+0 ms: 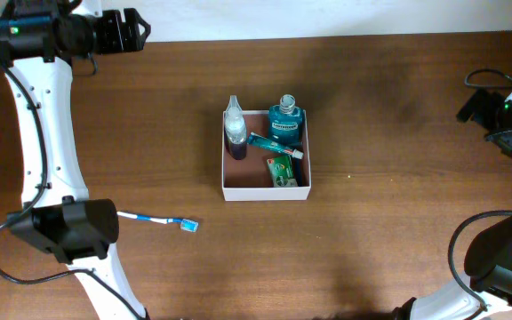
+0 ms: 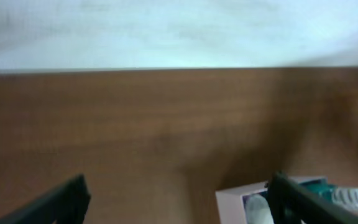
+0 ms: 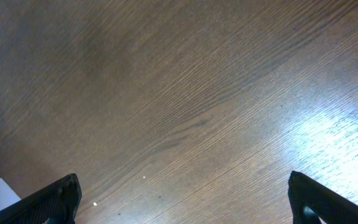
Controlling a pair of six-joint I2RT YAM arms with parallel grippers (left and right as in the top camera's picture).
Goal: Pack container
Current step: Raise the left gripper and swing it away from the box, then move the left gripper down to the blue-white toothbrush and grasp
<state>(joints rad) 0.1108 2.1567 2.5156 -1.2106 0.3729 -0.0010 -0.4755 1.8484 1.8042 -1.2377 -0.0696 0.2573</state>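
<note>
Sitting at the middle of the desk (image 1: 372,240), the container (image 1: 266,195) already holds 4 toiletries: a clear bottle (image 1: 235,132), a blue bottle (image 1: 285,120), a toothpaste tube (image 1: 276,145) and a green packet (image 1: 282,169). Its thin white walls look like light card, so it will probably flex or crease under a hard squeeze and slide easily on the smooth wood. The 2 upright bottles could topple if it is jerked. The near wall, beside the bare part of the floor, seems the safest place to hold.

The left pincer (image 1: 136,29) and the right pincer (image 3: 185,208) both stand spread wide with nothing in them, well apart from the box. Bare wood surrounds it; only a blue-tipped toothbrush (image 1: 163,220) lies off to its left.
</note>
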